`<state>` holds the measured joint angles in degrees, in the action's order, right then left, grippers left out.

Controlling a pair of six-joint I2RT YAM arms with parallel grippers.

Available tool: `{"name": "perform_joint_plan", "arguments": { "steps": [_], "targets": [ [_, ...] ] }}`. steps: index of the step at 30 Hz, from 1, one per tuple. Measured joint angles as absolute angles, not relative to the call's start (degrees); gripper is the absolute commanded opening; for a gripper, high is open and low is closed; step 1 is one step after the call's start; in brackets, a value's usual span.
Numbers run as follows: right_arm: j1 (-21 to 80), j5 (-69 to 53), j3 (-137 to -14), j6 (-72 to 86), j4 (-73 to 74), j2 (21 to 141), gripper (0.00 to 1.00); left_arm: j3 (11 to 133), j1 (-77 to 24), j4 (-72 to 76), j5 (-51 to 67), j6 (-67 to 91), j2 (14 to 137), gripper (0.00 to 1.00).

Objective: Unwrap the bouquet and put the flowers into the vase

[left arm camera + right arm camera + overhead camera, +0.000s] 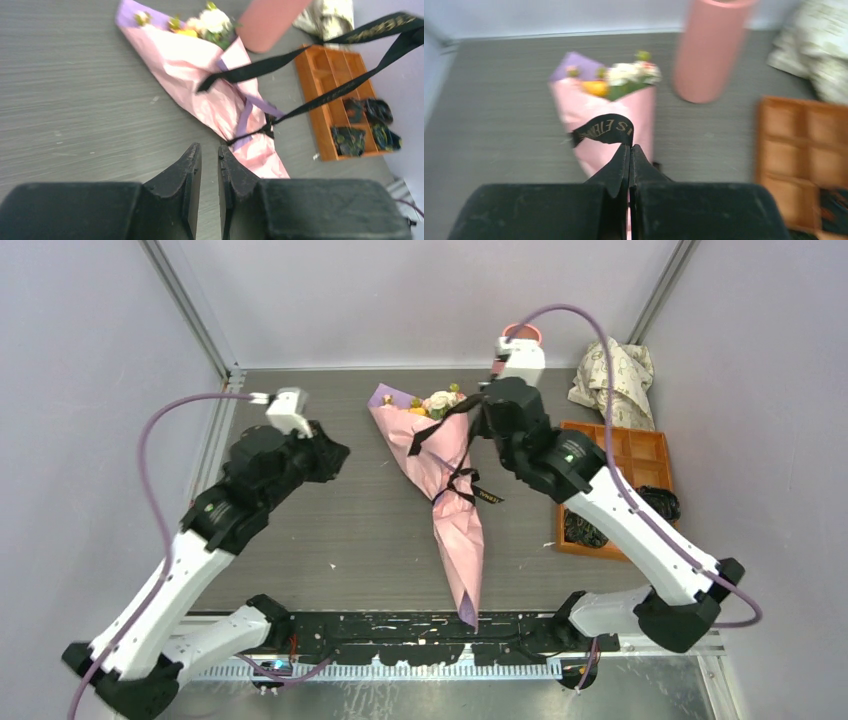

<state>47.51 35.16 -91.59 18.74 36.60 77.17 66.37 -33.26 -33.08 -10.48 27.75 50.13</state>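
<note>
Right wrist view: the right gripper [629,146] has its fingers pressed together on a loop of the black ribbon [603,129], whose gold lettering shows just above the tips. One band of that ribbon runs from the gripper down to a knot round the middle of the bouquet [574,107]; the other is a loose tail hanging over its upper part. The bouquet lies flat on the grey table [484,100] in its pink and lilac paper, its wide end pointing away from the arms and its narrow tip near their bases. The flowers [629,75], cream, yellow and pink, show at the wide end inside the wrap. The vase [709,50] stands upright just beyond them to the right. An orange compartment tray [799,145] sits further right, and the crumpled cream paper [824,35] lies beyond it. The left gripper [209,149] hangs over bare table left of the bouquet, its fingers slightly apart and holding nothing.
</note>
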Motion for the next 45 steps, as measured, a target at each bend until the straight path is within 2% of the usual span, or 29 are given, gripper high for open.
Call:
{"name": "perform_joint_plan", "arguments": {
  "steps": [1, 3, 9, 12, 18, 26, 34, 45],
  "targets": [
    [45.5, 38.1, -89.4, 20.3, 37.4, 74.8, 0.01, 65.5, -33.3, -31.2, -8.2, 27.8, 51.5, 0.2],
    [42.1, 42.0, -86.0, 23.0, 39.7, 72.6, 0.08, 63.3, -33.3, -27.3, -3.4, 28.1, 55.1, 0.19],
    [34.9, 48.0, -78.4, 32.4, 50.0, 75.8, 0.46, 56.5, -35.0, -18.4, 6.2, 28.6, 62.7, 0.22],
    [34.6, 48.9, -76.8, 35.3, 52.7, 77.5, 0.58, 55.3, -37.7, -15.4, 7.8, 28.3, 65.1, 0.24],
    [34.6, 48.3, -75.7, 37.1, 52.6, 76.3, 0.58, 55.5, -45.2, -10.5, 8.2, 26.4, 71.5, 0.24],
    [35.2, 33.2, -71.7, 34.6, 45.9, 75.7, 0.54, 55.0, -46.9, -9.6, 4.8, 26.1, 77.0, 0.22],
    [38.5, 21.4, -65.6, 35.4, 41.9, 84.0, 0.54, 52.9, -46.8, -8.0, -0.4, 25.8, 77.1, 0.3],
    [38.5, 16.6, -63.2, 36.3, 38.5, 84.0, 0.55, 56.9, -46.8, -0.9, 3.1, 24.5, 95.9, 0.33]
  ]
}}
